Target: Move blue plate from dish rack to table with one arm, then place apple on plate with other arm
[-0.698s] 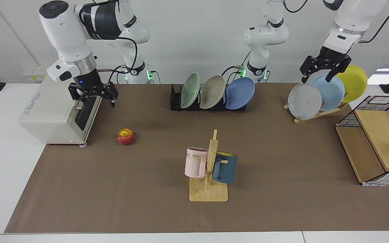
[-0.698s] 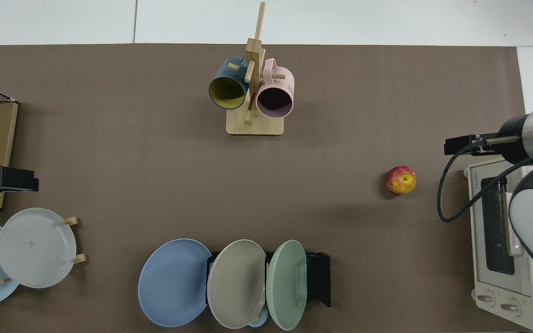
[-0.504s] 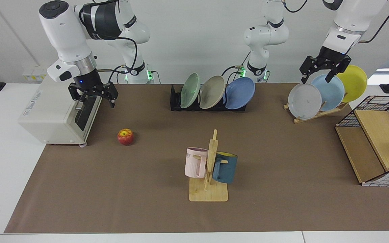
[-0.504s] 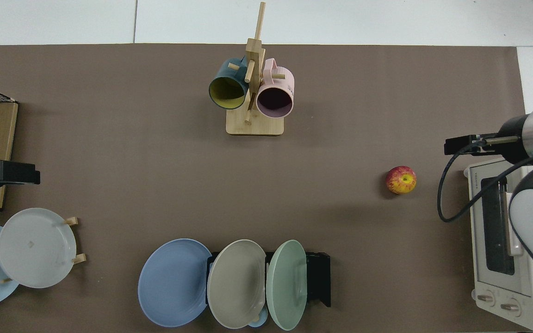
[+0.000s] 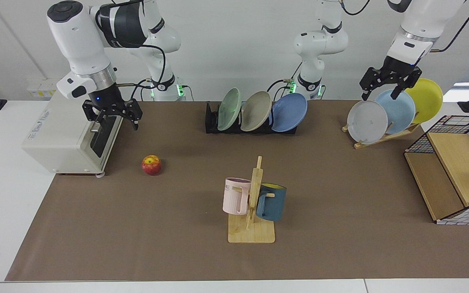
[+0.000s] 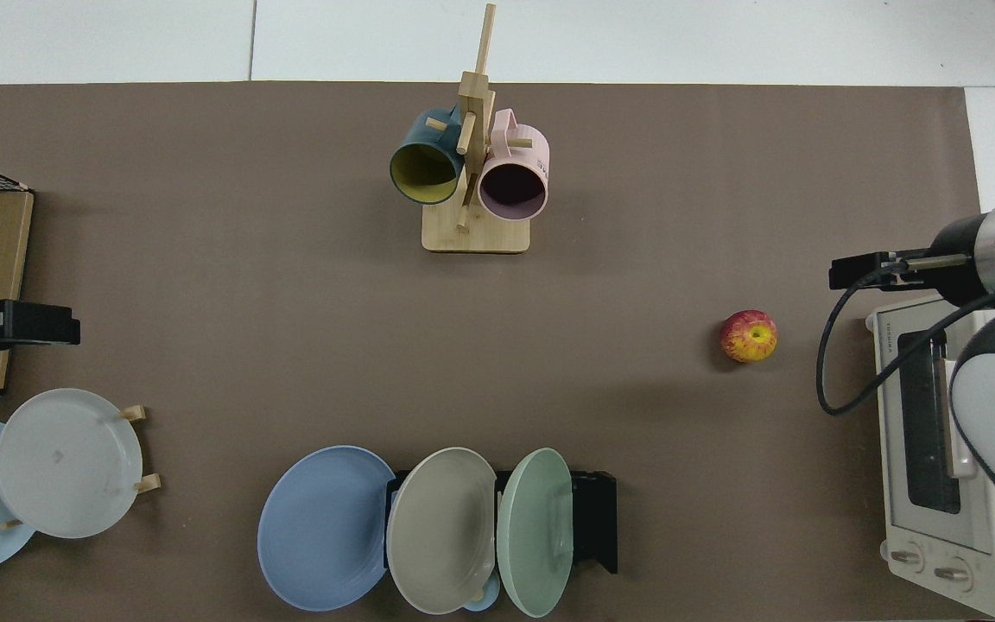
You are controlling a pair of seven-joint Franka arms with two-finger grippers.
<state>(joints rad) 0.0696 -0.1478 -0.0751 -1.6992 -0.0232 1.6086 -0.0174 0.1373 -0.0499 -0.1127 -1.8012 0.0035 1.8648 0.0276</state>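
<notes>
The left gripper [image 5: 382, 90], a black two-finger claw on a white jointed arm, hangs with its fingers spread and nothing between them, above the pale plates leaning in a light wooden plate stand [image 5: 381, 137] at the far right of the facing view. It is well apart from the blue plate [image 5: 290, 112], a round matte periwinkle dish with a shallow raised rim, which leans in the end slot of the low black slotted dish rack [image 5: 212, 120] at the far middle, beside a beige plate [image 5: 255, 111] and a pale green plate [image 5: 229, 109]. Nothing is grasped, so the first step looks barely begun; the next move would call for this claw to travel over to the rack and close on the plate's thin upper rim, which should be smooth and apt to slip. The right gripper [image 5: 112, 118], its fingers also spread and empty, with a blue light at its wrist, waits in front of a boxy off-white toaster oven [image 5: 61, 140] at the far left. The small red apple with yellow patches [image 5: 151, 165] sits on the wide brown mat of the table [image 5: 136, 228], just nearer than that claw. A wooden mug tree [image 5: 253, 211] holding a pink and a dark blue mug stands near the middle.
</notes>
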